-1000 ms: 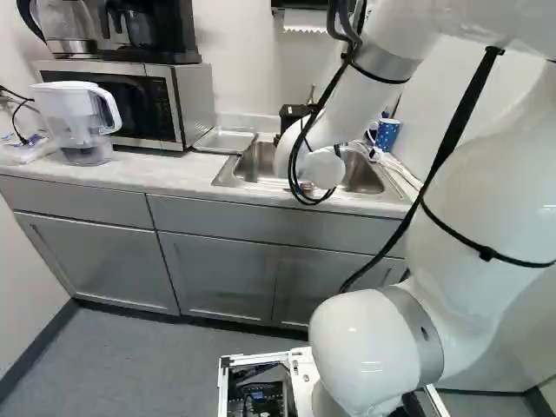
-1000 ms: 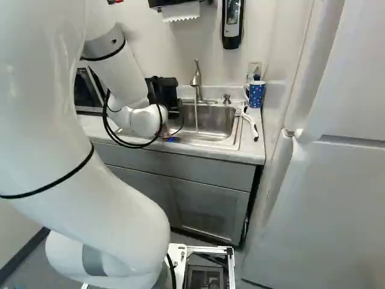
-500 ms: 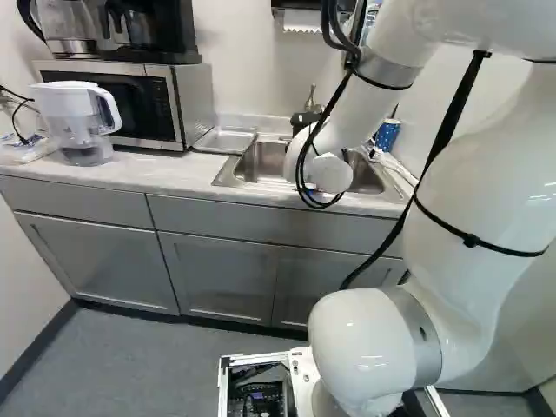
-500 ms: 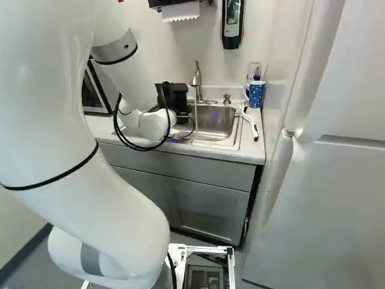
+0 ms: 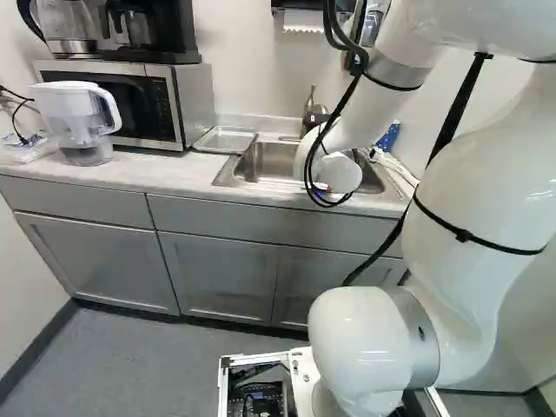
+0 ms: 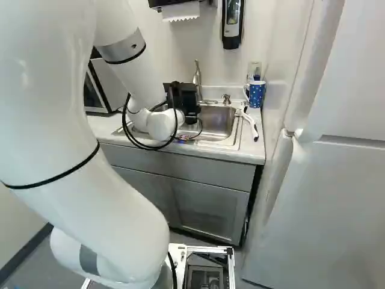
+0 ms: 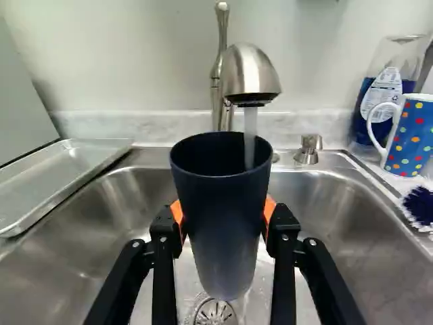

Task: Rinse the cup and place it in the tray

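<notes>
One white arm (image 5: pixel 486 217), reaching over a grey-fronted counter (image 5: pixel 156 178) to the sink.
One black gripper (image 6: pixel 185 99), two-fingered, above the basin; in the wrist view, its orange pads (image 7: pixel 178 213) are clamped on opposite sides of the cup.
One dark cup (image 7: pixel 223 217), plain, mouth up, held over the drain (image 7: pixel 215 313) and under the faucet; outside the tray.
One stainless sink (image 7: pixel 101 237), wet near the drain.
One brushed-metal faucet (image 7: pixel 250 71), running; its stream (image 7: pixel 250 135) enters the cup's mouth.
One shallow metal tray (image 7: pixel 67 179), beside the sink, between it and the microwave (image 5: pixel 143 109).
One white-handled brush (image 7: pixel 421 203), dark-bristled, across the sink from the tray.
One blue mug (image 7: pixel 411 135), multicoloured dots, beyond the brush; a clear bottle of blue liquid (image 7: pixel 365 122) just behind.
One lidded pitcher (image 5: pixel 78 122), at the left of the left base view.
</notes>
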Robot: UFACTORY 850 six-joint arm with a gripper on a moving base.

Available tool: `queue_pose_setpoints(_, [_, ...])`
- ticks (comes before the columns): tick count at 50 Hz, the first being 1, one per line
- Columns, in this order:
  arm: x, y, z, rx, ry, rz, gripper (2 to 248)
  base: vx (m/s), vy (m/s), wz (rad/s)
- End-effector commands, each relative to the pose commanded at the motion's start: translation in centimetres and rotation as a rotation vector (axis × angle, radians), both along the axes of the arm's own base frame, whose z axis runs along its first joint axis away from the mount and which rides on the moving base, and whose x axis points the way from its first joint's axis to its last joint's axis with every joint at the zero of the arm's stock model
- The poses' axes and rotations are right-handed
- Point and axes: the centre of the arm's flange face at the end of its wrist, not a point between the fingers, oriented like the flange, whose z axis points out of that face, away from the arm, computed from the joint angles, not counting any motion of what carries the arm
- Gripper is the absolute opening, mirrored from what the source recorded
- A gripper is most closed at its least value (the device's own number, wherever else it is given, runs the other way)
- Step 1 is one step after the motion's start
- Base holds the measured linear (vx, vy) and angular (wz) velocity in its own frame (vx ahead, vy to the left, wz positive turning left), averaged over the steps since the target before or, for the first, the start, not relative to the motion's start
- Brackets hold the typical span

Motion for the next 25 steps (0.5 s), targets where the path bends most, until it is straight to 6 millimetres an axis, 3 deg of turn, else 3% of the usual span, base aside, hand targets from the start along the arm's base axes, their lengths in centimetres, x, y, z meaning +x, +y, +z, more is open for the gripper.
queue_pose_setpoints(8, [-0.09,-1.13,0.0,0.0,0.0,-0.026,125,0.0,0.0,0.0])
queue_pose_setpoints(25, [-0.09,-1.1,0.0,0.0,0.0,-0.026,125,0.0,0.0,0.0])
